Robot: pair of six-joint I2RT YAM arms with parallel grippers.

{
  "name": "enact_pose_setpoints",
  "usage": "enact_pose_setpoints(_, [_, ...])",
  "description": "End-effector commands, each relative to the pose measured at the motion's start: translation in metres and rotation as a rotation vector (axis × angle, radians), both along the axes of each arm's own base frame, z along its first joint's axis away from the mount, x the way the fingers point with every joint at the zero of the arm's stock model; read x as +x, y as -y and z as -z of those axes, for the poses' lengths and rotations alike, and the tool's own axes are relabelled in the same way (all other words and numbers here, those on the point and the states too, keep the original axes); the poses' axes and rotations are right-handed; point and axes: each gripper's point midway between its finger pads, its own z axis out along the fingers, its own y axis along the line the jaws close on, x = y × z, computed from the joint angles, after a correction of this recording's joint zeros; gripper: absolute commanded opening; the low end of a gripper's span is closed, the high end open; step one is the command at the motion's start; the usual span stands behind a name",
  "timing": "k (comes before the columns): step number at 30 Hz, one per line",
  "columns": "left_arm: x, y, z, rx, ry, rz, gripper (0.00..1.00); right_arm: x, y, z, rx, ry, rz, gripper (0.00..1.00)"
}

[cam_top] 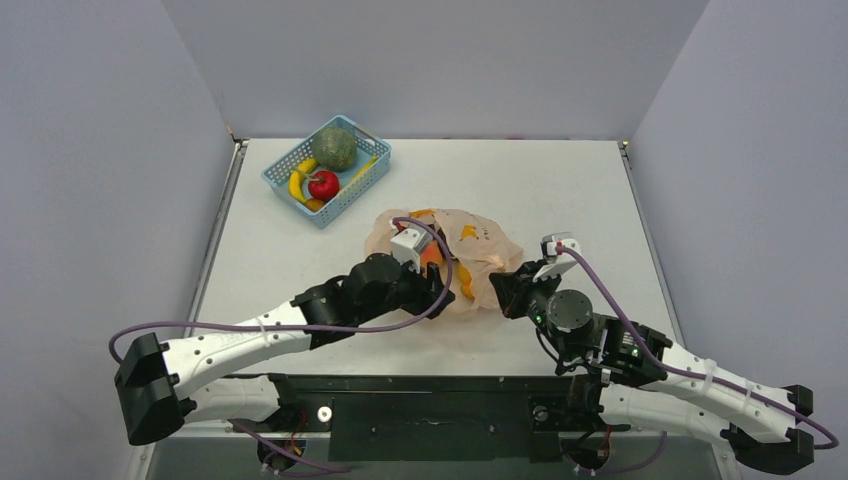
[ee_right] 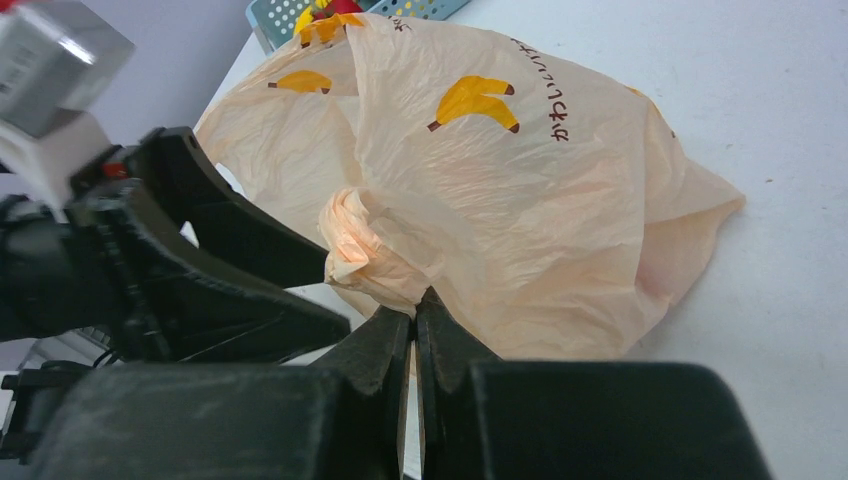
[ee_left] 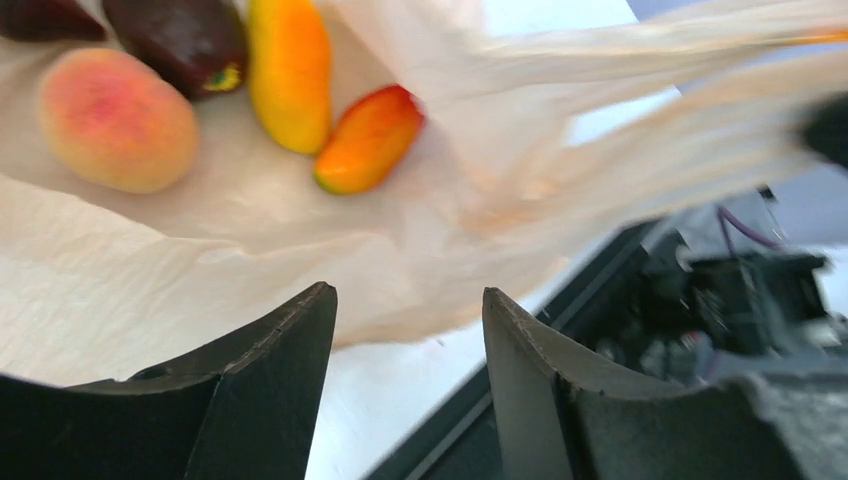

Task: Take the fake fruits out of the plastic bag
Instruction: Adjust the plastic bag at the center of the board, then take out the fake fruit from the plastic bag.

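The plastic bag lies crumpled mid-table, pale orange with banana prints. My right gripper is shut on a bunched fold of the bag's near edge, and from above it sits at the bag's near right side. My left gripper is open with nothing between its fingers, just short of the bag's lower lip; overhead it is at the bag's near left. Inside the bag lie fake fruits: a peach-pink one, a dark maroon one, a yellow-orange one and an orange-red one.
A blue mesh basket stands at the back left, holding a rough green ball, a red apple and a banana. The dark frame of the arm bases runs along the table's near edge.
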Motion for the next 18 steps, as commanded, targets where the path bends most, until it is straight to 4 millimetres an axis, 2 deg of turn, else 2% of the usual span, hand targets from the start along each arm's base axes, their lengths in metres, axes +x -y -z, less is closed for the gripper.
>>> enact_pose_setpoints(1, [0.041, -0.003, -0.022, -0.137, 0.170, -0.191, 0.53, 0.003, 0.017, -0.006, 0.003, 0.020, 0.062, 0.00])
enact_pose_setpoints(3, [0.051, -0.010, -0.015, -0.124, 0.200, -0.242, 0.55, 0.003, 0.019, -0.006, 0.005, 0.023, 0.068, 0.00])
enact_pose_setpoints(6, [0.067, -0.008, -0.008, -0.110, 0.207, -0.254, 0.56, 0.002, 0.018, -0.004, 0.006, 0.020, 0.062, 0.00])
enact_pose_setpoints(10, [0.084, 0.008, -0.004, -0.099, 0.204, -0.209, 0.56, 0.002, 0.011, 0.003, -0.011, 0.006, 0.044, 0.00])
enact_pose_setpoints(15, [0.095, 0.027, -0.007, -0.097, 0.203, -0.153, 0.54, 0.000, 0.003, 0.010, -0.013, -0.013, 0.021, 0.00])
enact_pose_setpoints(18, [0.109, 0.030, 0.010, -0.075, 0.157, -0.158, 0.54, 0.000, 0.004, 0.011, -0.005, -0.015, 0.021, 0.00])
